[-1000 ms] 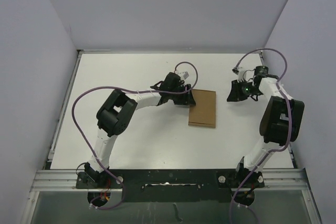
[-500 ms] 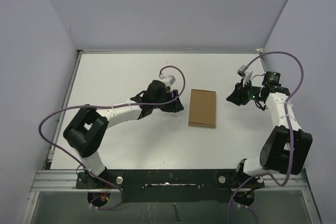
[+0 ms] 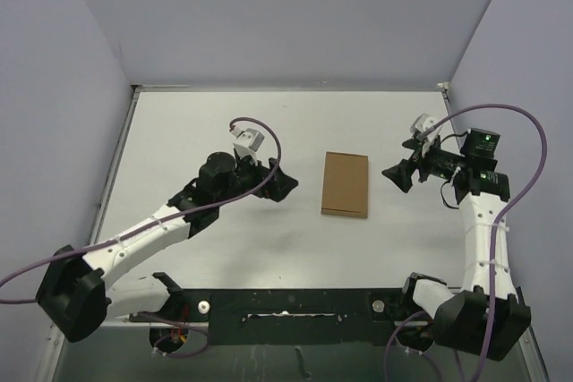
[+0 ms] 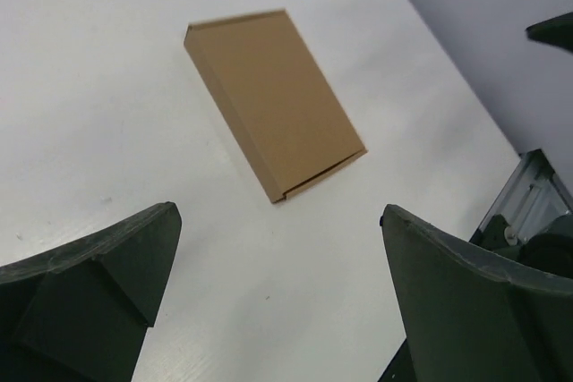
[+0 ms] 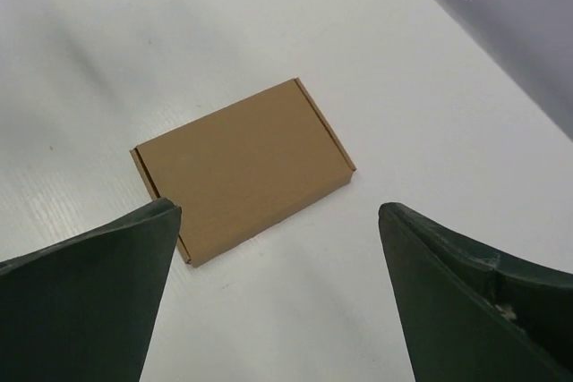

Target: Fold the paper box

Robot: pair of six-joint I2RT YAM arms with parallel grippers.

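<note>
Top view: paper box [image 3: 346,184] lies flat and closed on the white table [image 3: 197,123], mid-table, between the two arms. Left gripper [image 3: 277,183] sits left of the box, apart from it. Right gripper [image 3: 394,174] sits right of it, also apart.

Left wrist view: left gripper [image 4: 277,221] spread wide, nothing held. Box [image 4: 273,100] lies beyond the fingers, untouched.

Right wrist view: right gripper [image 5: 279,210] spread wide, nothing held. Box [image 5: 242,167] lies flat ahead of the fingers, no contact.
</note>
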